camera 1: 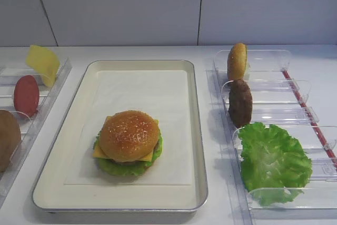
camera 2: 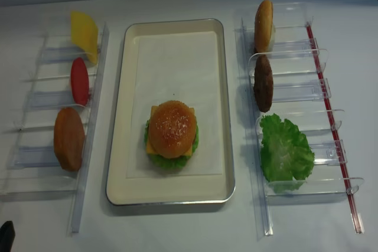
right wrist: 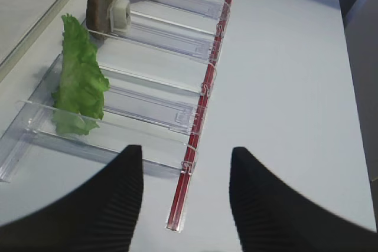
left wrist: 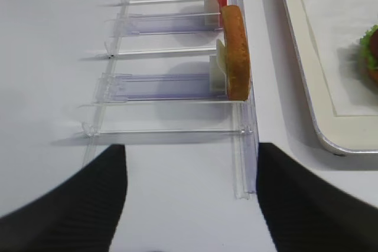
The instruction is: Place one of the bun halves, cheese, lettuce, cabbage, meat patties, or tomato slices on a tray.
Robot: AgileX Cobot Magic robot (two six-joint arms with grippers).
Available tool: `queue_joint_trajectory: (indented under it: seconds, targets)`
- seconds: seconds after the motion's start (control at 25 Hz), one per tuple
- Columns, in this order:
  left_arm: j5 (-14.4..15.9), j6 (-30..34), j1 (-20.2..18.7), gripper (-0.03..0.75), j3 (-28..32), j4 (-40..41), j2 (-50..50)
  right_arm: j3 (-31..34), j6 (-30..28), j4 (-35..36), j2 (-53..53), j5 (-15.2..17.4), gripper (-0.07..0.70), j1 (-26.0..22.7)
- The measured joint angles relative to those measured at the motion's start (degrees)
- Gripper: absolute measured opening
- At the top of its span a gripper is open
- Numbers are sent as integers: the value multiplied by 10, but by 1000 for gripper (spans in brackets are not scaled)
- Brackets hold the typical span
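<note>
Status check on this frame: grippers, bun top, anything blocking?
Both grippers open and empty, left gripper, right gripper. Sesame bun top sits on the stacked burger in the tray. Nothing in the way.

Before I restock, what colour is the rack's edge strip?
Red strip, clearest in the right wrist view.

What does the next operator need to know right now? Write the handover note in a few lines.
Left gripper: open, empty, beside the left rack.
Right gripper: open, empty, in front of the right rack's near end.
Tray: stacked burger with the sesame bun top on it, cheese and lettuce showing beneath.
Right rack: bun half, meat patty, lettuce leaf.
Left rack: cheese slice, tomato slice, bun half.
Done: burger looks complete.
Left: likely nothing.
</note>
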Motion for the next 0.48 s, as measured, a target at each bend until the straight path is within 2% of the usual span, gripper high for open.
queue_joint_trajectory:
  seconds: [0.48]
  targets:
    - [0, 0, 0, 473, 0, 0, 0, 0, 0, 0, 0, 0, 384, 0]
